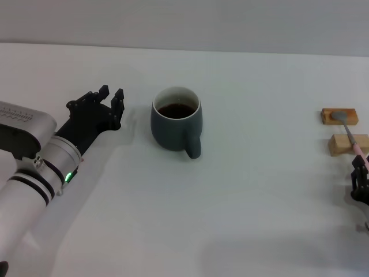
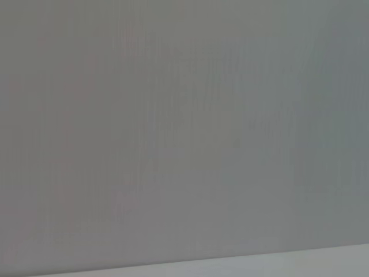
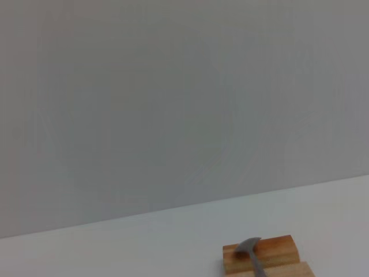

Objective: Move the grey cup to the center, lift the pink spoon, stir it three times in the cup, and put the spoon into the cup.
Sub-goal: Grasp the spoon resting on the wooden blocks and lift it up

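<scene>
The grey cup (image 1: 176, 122) stands upright near the middle of the white table, dark liquid inside, its handle turned toward me. My left gripper (image 1: 110, 97) hovers open a short way to the cup's left, apart from it and holding nothing. Far to the right, the pink spoon (image 1: 350, 134) lies across two wooden blocks, and its metal bowl (image 3: 249, 247) rests on the farther one. At the right border, my right gripper (image 1: 361, 176) sits just at the near end of the pink handle, partly cut off. The left wrist view shows neither cup nor spoon.
The two tan wooden blocks (image 1: 339, 116) (image 1: 347, 144) lie one behind the other near the table's right side; the farther block (image 3: 261, 254) also appears in the right wrist view. A plain grey wall runs behind the table's far edge.
</scene>
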Controlling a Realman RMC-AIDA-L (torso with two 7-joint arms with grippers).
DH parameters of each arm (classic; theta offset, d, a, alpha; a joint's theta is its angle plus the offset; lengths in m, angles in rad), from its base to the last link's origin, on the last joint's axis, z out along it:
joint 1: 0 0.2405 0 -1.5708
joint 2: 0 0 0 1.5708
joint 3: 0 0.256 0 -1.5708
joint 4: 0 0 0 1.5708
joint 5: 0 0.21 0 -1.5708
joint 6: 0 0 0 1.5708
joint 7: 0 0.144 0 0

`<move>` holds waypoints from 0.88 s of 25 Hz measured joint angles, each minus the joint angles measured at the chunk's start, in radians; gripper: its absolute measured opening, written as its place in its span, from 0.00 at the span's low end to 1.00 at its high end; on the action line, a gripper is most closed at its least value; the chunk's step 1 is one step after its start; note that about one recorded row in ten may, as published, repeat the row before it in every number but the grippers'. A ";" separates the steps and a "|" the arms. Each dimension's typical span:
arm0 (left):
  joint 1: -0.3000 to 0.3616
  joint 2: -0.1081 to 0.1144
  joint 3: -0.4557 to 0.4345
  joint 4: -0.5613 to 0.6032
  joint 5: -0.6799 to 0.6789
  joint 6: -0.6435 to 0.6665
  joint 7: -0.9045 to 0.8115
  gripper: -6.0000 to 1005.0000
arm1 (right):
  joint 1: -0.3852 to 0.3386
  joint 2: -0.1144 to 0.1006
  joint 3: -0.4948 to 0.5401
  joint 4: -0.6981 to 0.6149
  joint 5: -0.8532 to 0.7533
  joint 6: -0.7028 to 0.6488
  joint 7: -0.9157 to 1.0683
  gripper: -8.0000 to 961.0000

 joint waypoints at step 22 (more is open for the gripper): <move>0.001 0.000 0.000 0.000 0.000 0.000 0.000 0.31 | 0.000 0.000 0.000 0.000 0.004 0.000 0.000 0.14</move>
